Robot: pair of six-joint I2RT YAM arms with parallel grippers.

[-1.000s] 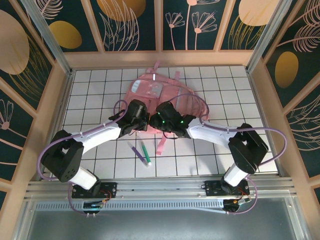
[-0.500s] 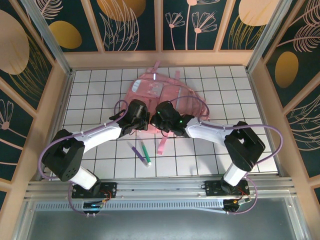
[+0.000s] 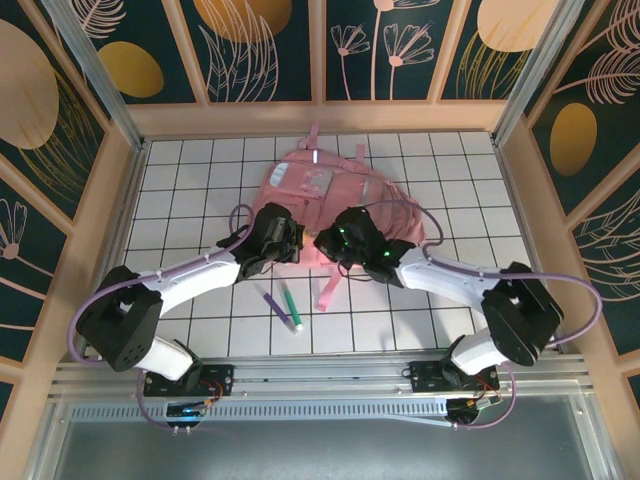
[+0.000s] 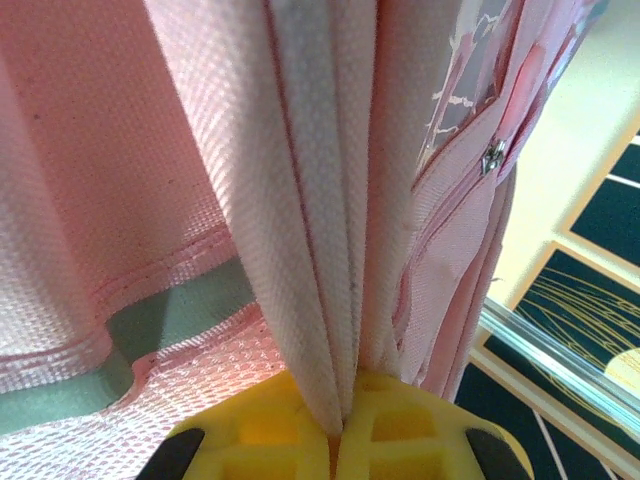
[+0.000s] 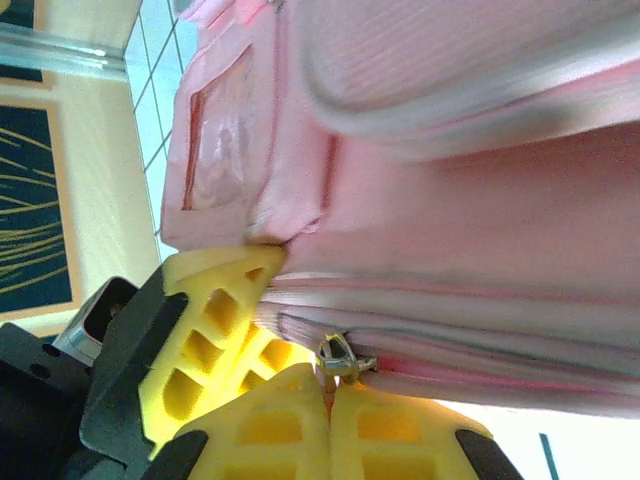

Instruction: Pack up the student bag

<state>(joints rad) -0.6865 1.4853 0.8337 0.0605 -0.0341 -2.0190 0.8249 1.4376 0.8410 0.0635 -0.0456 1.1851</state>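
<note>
The student bag (image 3: 330, 190), a large pink backpack, lies at the table's middle back. My left gripper (image 3: 288, 243) is shut on a fold of its pale pink webbing (image 4: 320, 250), pinched between the yellow fingertips (image 4: 280, 425). My right gripper (image 3: 333, 242) sits just right of it, at the bag's near edge. In the right wrist view the right gripper (image 5: 330, 388) is shut on the metal zipper pull (image 5: 338, 358). The left gripper's yellow finger (image 5: 215, 310) presses the bag beside it. A second zipper slider (image 4: 493, 155) shows on the bag's side.
A purple pen (image 3: 281, 309) and a green pen (image 3: 289, 299) lie on the white gridded table (image 3: 180, 200) in front of the bag. A loose pink strap (image 3: 328, 288) trails toward the near edge. Wooden-framed walls (image 3: 118, 200) enclose the table.
The right gripper has shut on the zipper pull and its arm has swung right. The bag has shifted slightly right. The left gripper stays shut on the bag.
</note>
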